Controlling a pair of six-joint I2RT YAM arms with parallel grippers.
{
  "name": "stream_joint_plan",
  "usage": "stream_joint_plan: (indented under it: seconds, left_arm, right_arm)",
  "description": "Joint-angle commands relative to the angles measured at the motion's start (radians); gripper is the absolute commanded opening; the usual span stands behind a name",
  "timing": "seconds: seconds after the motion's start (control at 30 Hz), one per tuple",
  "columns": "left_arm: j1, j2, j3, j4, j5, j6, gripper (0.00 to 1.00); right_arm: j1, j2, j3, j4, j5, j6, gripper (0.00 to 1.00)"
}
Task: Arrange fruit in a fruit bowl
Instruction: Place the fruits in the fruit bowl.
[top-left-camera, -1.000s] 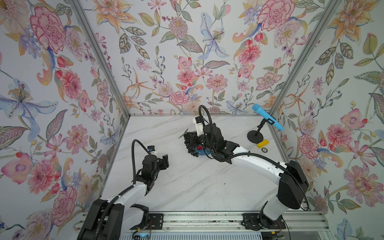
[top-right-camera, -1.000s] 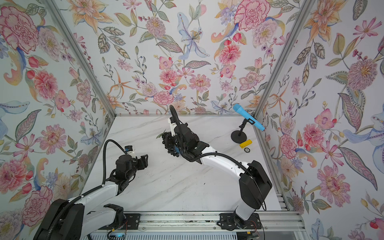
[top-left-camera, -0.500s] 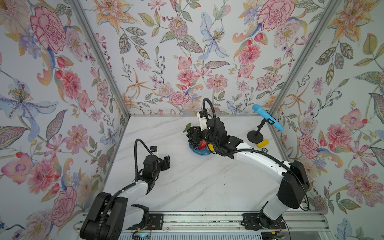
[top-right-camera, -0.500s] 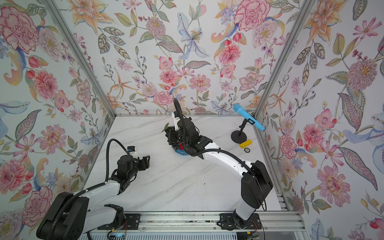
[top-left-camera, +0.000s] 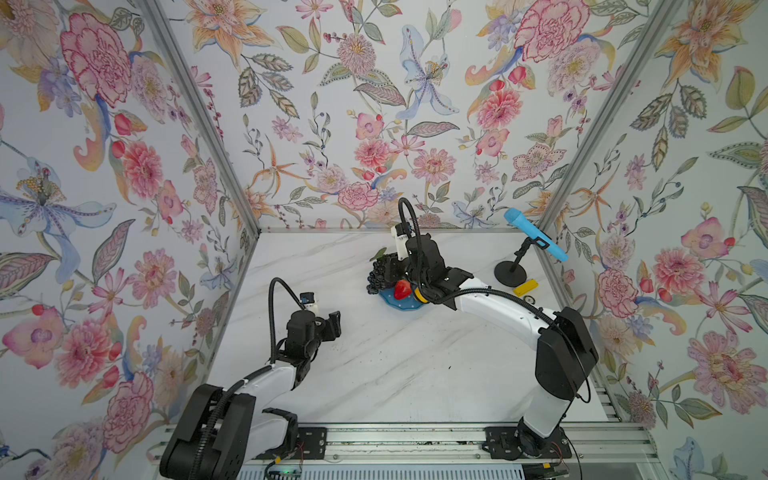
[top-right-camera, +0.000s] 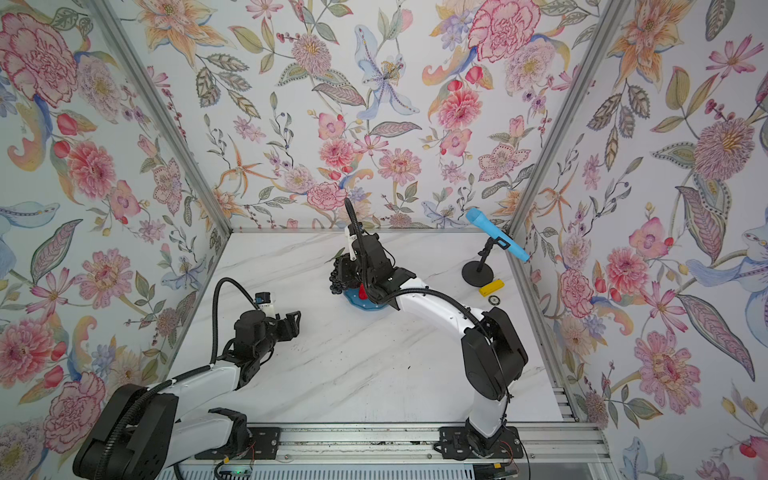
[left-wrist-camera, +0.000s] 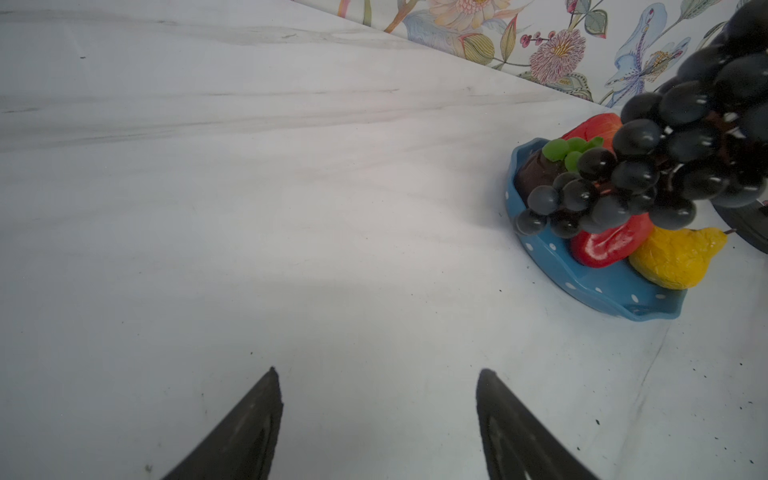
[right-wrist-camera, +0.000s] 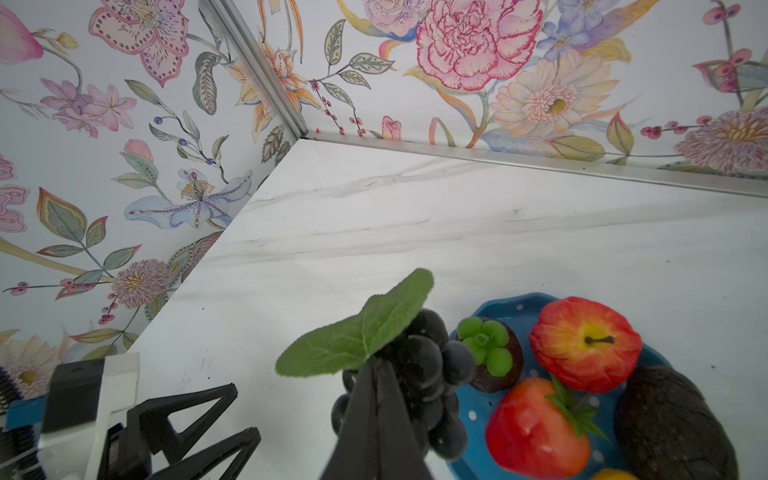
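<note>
1. Bench (top-left-camera: 374, 374): white marble-look slab with grey veins and small dark specks. An aluminium rail (top-left-camera: 415, 432) along the front edge carries both arm bases
2. Room: floral wallpaper walls (top-left-camera: 374, 124) close in three sides
3. Back right corner: blue microphone (top-left-camera: 534, 235) on a black round stand base (top-left-camera: 510, 276). A yellow block (top-left-camera: 525, 287) sits just beside the base, with a small round disc (top-left-camera: 528, 300) near it
4. Fruit bowl (top-left-camera: 399, 306): blue with white dots, on the bench towards the back, right of centre, well apart from the left arm
5. Right claw (right-wrist-camera: 376, 370): pinched tight on the grape bunch (right-wrist-camera: 424, 374) at the stem, just under the leaf (right-wrist-camera: 361, 328). The bunch hangs at the bowl's rim on the side facing the left arm; cannot tell if the lowest grapes touch the bowl
6. Left claw (left-wrist-camera: 378, 372): jaws wide apart with nothing between them, low over bare bench, pointing towards the bowl
7. Both top views: the right arm covers most of the bowl, so only the grapes, the strawberry (top-left-camera: 401, 289) and, in the left one, a bit of lemon (top-left-camera: 417, 296) show
8. Right wrist view: looks into the bowl and shows the apple (right-wrist-camera: 586, 343), avocado (right-wrist-camera: 673, 424) and green-topped fruit (right-wrist-camera: 490, 357), but only a sliver of lemon
9. Left wrist view: lemon whole at the bowl's rim, grapes hanging in front
</note>
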Motion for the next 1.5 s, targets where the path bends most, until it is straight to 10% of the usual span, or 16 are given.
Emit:
stream_joint_plan:
  seconds: [0.0,1.47]
  left_arm:
    - [0.008,0.003,-0.014,0.022,0.007,0.017,0.75]
    - [0.008,0.025,-0.005,0.025,0.015,0.023,0.77]
  right_arm:
    - [-0.01,0.011,0.04,0.016,0.012,-0.009,0.0]
    - [-0.039,-0.034,-0.003,0.037,0.029,-0.008,0.0]
